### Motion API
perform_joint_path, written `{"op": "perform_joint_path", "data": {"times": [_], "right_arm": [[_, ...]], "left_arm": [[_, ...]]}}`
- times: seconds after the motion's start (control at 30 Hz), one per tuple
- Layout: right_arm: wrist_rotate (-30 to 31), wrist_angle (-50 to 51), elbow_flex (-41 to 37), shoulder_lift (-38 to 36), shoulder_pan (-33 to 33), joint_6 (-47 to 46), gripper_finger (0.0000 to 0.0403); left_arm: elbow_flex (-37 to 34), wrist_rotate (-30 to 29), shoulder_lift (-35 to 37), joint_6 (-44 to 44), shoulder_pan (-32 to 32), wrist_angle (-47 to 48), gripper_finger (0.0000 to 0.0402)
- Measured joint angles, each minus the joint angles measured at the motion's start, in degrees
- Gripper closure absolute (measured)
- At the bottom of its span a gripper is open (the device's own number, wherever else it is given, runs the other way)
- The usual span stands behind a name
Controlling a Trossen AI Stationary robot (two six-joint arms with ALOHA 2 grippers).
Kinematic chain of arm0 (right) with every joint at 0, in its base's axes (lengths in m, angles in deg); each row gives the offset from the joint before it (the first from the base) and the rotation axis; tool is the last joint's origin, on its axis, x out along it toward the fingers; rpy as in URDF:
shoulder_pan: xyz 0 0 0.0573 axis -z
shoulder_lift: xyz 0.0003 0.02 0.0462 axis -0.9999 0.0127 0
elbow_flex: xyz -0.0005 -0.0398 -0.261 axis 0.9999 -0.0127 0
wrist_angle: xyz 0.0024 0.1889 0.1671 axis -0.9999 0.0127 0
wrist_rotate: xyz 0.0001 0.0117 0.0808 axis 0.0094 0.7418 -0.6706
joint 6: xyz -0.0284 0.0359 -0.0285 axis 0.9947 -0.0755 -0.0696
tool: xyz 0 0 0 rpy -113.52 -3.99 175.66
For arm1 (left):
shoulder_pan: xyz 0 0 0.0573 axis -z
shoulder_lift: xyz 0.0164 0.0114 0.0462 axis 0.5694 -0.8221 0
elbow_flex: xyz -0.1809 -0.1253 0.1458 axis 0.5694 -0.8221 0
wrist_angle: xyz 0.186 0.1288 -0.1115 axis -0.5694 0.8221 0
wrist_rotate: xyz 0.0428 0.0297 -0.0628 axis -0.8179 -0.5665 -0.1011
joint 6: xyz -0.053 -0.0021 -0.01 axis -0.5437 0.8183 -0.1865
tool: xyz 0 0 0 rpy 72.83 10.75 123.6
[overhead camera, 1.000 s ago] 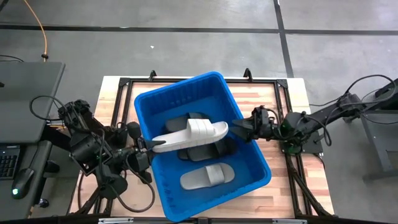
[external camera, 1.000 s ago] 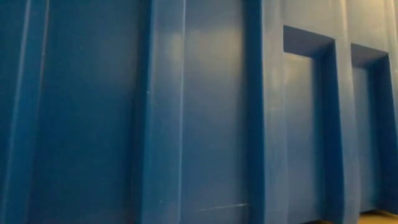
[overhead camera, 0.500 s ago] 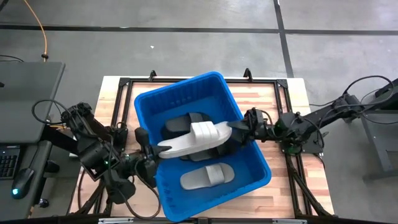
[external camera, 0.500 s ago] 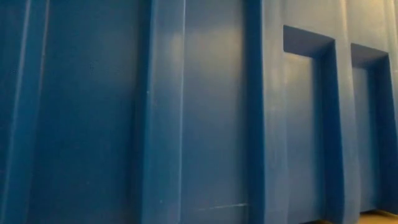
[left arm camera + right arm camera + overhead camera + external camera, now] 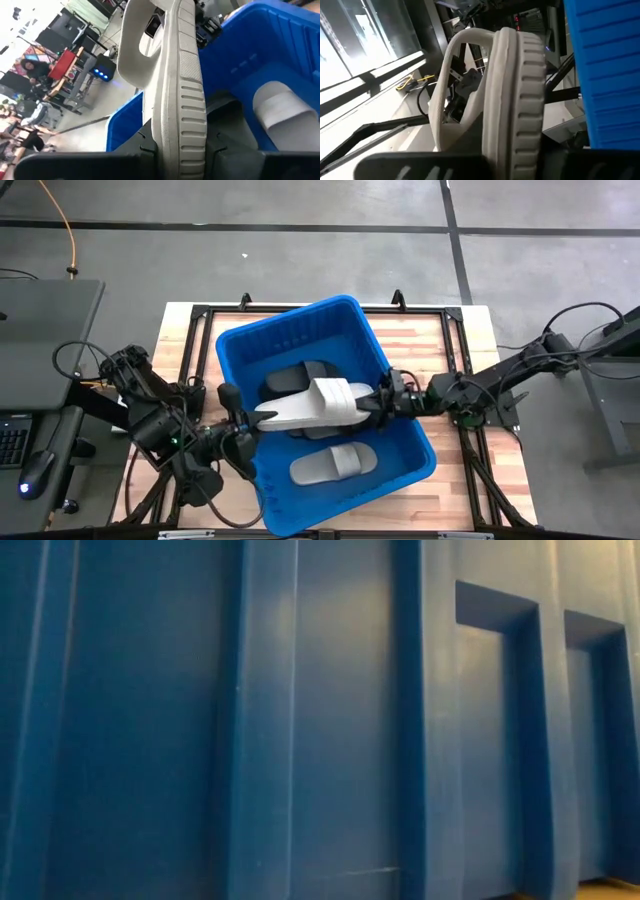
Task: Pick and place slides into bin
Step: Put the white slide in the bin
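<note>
A pale grey-white slide [image 5: 315, 405] hangs over the inside of the blue bin [image 5: 400, 450], stretched between both grippers. My left gripper [image 5: 251, 420] is shut on its left end at the bin's left wall. My right gripper [image 5: 373, 403] is shut on its right end, inside the bin. Under it, black slides [image 5: 295, 376] lie on the bin floor. A second grey-white slide [image 5: 333, 463] lies there too, nearer the front. The low view shows only the bin's outer wall [image 5: 300, 720]. My left gripper pinches the slide's sole at the end far from the strap [image 5: 180, 142], one finger on the footbed side and one on the underside. The fingers come about level from the table's left, along the slide. That end is lifted clear. My right gripper pinches the sole at the end near the strap [image 5: 512, 145] between its two fingers. It comes about level from the table's right, along the slide. The slide is held roughly flat, lifted clear of the slides below.
The bin takes up most of the wooden table [image 5: 470, 330] and sits askew on it. A black frame runs along the table's edges. In the left wrist view, a room with people and equipment shows beyond the bin.
My right gripper has moved left and down into the bin to the slide's right end and has taken hold of it. The slide, held all along by my left gripper, has shifted slightly toward the near edge, and its right end has sunk a little.
</note>
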Motion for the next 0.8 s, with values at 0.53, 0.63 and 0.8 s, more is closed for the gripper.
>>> {"op": "perform_joint_path", "data": {"times": [0.53,0.63,0.8], "right_arm": [[12.66,11.37,-0.01,-4.35,-8.47,3.67,0.0398],[16.48,16.34,0.02,-6.65,-10.76,3.82,0.0398],[20.70,28.05,2.15,-10.51,-14.68,4.64,0.0398]], "left_arm": [[-0.01,7.50,1.29,-42.23,0.15,23.09,0.0218],[-0.39,9.27,1.88,-43.52,-0.01,23.03,0.0179],[-0.39,8.64,4.49,-49.46,0.02,22.81,0.0136]]}}
